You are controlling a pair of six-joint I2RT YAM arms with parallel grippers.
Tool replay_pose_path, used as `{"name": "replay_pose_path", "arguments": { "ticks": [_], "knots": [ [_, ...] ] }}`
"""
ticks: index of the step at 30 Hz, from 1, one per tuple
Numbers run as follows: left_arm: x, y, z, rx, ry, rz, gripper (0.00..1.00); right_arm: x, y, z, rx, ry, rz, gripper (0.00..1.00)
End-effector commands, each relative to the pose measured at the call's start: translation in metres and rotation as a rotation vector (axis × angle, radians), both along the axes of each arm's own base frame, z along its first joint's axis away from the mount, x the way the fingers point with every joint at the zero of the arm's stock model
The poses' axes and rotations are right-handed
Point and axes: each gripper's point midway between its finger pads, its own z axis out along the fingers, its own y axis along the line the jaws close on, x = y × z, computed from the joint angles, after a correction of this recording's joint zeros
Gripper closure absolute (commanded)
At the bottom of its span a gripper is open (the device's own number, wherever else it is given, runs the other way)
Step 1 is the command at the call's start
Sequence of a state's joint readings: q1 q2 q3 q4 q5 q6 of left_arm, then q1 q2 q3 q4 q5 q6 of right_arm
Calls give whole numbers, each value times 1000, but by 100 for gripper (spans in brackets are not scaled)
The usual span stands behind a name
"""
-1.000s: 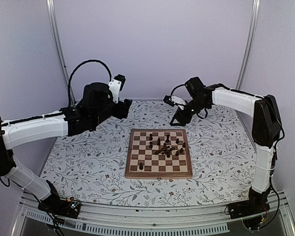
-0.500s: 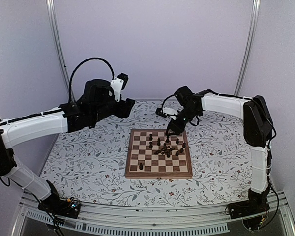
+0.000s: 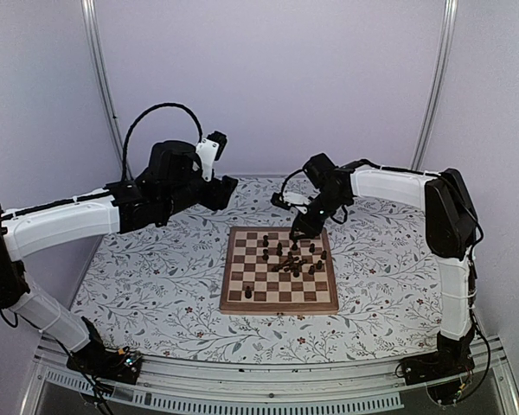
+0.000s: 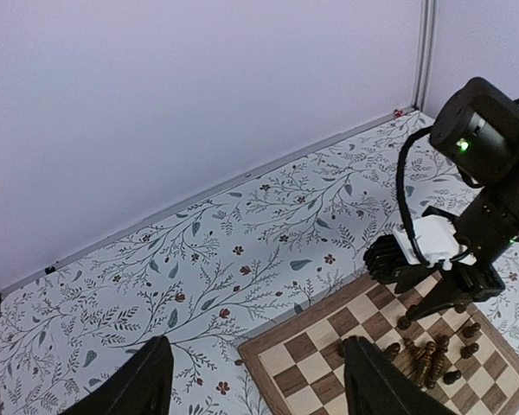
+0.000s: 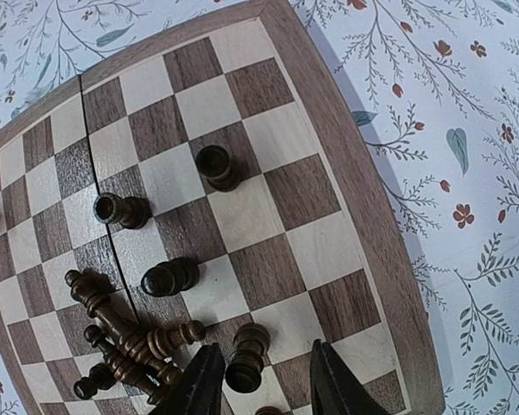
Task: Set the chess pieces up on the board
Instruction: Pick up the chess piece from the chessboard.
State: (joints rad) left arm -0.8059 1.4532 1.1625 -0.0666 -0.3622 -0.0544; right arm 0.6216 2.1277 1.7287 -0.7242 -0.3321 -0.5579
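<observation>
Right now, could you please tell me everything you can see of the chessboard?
The board is a square wooden chessboard, light tan and dark brown squares inside a mid-brown border, with a seam across its middle. It lies flat on the floral table. Dark chess pieces stand or lie toppled on its far right part; one stands alone near its near left corner.

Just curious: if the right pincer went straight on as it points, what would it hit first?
Probably the dark chess piece just ahead of the right pincer, then the board beneath; depth is unclear.
</observation>
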Motion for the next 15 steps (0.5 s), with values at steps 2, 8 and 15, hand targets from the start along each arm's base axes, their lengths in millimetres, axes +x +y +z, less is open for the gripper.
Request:
{"name": "replay_pose_path", "arguments": {
  "ticks": [2,8,15],
  "knots": [
    [2,-4,11,-11,-13,-12,31,-10,4,-13,-25,36,20,62],
    [1,-7,10,-11,-9,-23,31,-14,3,-18,-39,34,25,56],
    [1,-8,5,-3,0,-27,31,-16,0,-18,-47,32,21,69]
  ]
}}
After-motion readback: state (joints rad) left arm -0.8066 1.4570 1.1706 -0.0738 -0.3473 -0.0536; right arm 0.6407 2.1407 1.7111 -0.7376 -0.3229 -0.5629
